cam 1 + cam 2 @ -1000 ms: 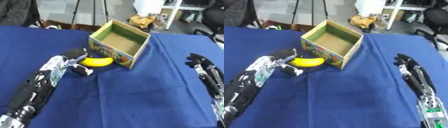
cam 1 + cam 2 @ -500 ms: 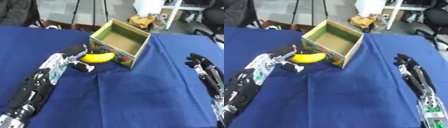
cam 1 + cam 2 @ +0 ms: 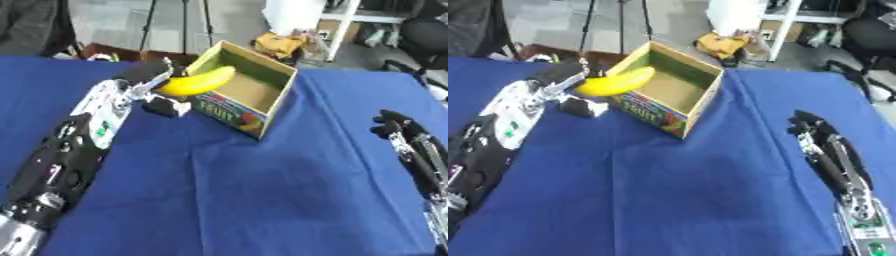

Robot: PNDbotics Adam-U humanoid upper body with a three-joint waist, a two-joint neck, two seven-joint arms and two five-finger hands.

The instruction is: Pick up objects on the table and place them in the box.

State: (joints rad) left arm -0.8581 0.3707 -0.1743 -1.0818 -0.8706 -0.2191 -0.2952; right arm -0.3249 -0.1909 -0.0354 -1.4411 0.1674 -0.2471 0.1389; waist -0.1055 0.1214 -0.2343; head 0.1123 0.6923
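Note:
A yellow banana [image 3: 196, 82] is held up in the air by my left hand [image 3: 147, 88], whose fingers and thumb are curled round its left end. The banana's free end reaches over the near left rim of the open cardboard box [image 3: 249, 92], which stands on the blue table with a fruit print on its front wall. Nothing else shows inside the box. My right hand [image 3: 814, 131] is held above the right side of the table, fingers straight and holding nothing.
The blue cloth [image 3: 245, 190] covers the whole table. Beyond its far edge stand a tripod, a white shelf and a black office chair [image 3: 426, 37]. A yellowish bundle [image 3: 278, 44] lies on the floor behind the box.
My left hand has lifted the banana off the table and carried it up to the box's rim. The view has also shifted. The right hand has stayed put.

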